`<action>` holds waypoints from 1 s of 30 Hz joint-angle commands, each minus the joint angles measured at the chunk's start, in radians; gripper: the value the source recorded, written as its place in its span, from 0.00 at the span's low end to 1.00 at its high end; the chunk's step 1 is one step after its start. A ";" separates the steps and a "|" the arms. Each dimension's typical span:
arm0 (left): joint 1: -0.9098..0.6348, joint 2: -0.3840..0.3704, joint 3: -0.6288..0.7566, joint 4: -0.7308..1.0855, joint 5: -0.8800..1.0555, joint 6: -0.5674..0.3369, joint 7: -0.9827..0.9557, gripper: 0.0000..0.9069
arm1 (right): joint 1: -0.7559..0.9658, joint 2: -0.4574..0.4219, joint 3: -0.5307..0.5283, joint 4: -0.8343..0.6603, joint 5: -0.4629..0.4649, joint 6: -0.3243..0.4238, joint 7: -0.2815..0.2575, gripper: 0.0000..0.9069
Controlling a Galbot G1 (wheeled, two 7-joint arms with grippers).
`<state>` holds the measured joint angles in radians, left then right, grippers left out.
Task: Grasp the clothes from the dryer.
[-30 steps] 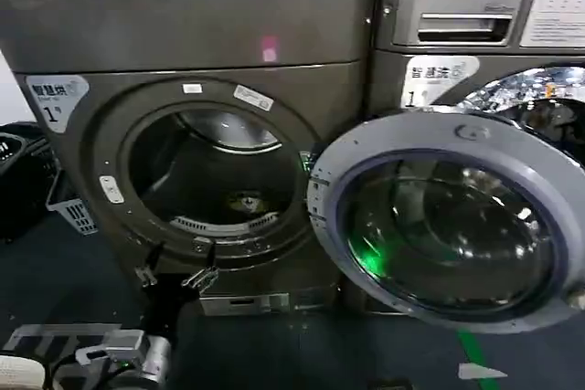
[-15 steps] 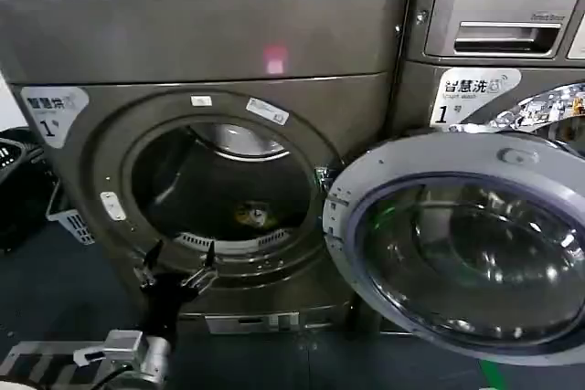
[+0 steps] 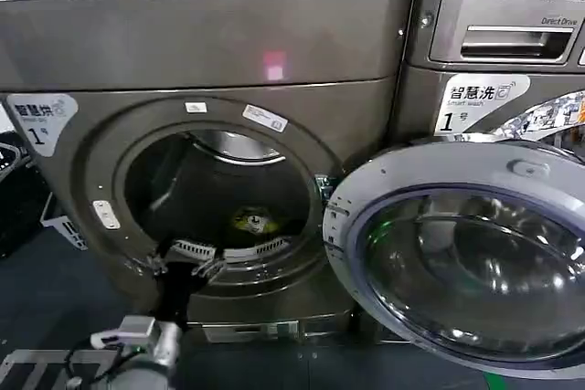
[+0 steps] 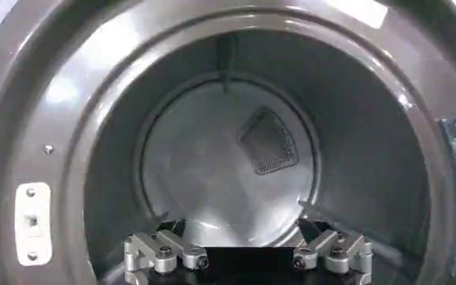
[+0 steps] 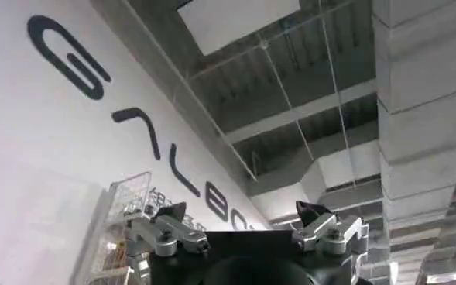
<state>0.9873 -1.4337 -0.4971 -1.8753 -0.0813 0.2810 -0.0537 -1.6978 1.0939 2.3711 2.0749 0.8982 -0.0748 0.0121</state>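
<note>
Left gripper (image 3: 183, 268) at the lower lip of the dryer (image 3: 210, 43) mouth, fingers spread wide, nothing between them. Clothes (image 3: 255, 222) lying on the drum floor, deeper in than the gripper and off toward the hinge side of the mouth. Well apart from the fingertips. Door (image 3: 457, 258) swung fully open, hanging just beside the mouth on that same side.

Right gripper (image 5: 243, 232) nowhere near the dryer, aimed up at ceiling and a lettered wall, fingers apart and empty. Parked, by the look of it.

Risks from here: reaching straight in from the lip could pass beside the clothes and close on air. Dipping too low, and the fingers could scrape the ribbed strip at the drum's front edge. Small, limp fabric too, so a shallow pinch could slip.

Count: one garment, one open porthole, one door, two machines side by side, two grippers.
</note>
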 commanded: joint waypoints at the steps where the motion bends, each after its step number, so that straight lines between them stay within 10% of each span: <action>1: -0.406 0.030 0.071 0.493 -0.025 -0.037 0.009 1.00 | 0.002 0.002 -0.002 -0.003 0.000 0.002 -0.002 1.00; 12: -0.726 0.167 0.370 0.958 -0.001 -0.109 0.360 1.00 | 0.006 -0.005 0.009 -0.044 0.000 0.016 -0.016 1.00; 18: -0.952 0.167 0.565 1.338 0.042 -0.376 0.650 1.00 | 0.021 -0.002 -0.014 -0.049 -0.009 0.020 -0.019 1.00; 30: -1.100 0.171 0.831 1.447 0.573 -0.553 0.901 1.00 | 0.021 0.005 -0.017 -0.052 -0.023 0.026 -0.024 1.00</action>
<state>0.0327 -1.2684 0.1634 -0.5964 0.1482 -0.1208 0.6498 -1.6774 1.0984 2.3539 2.0232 0.8778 -0.0494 -0.0111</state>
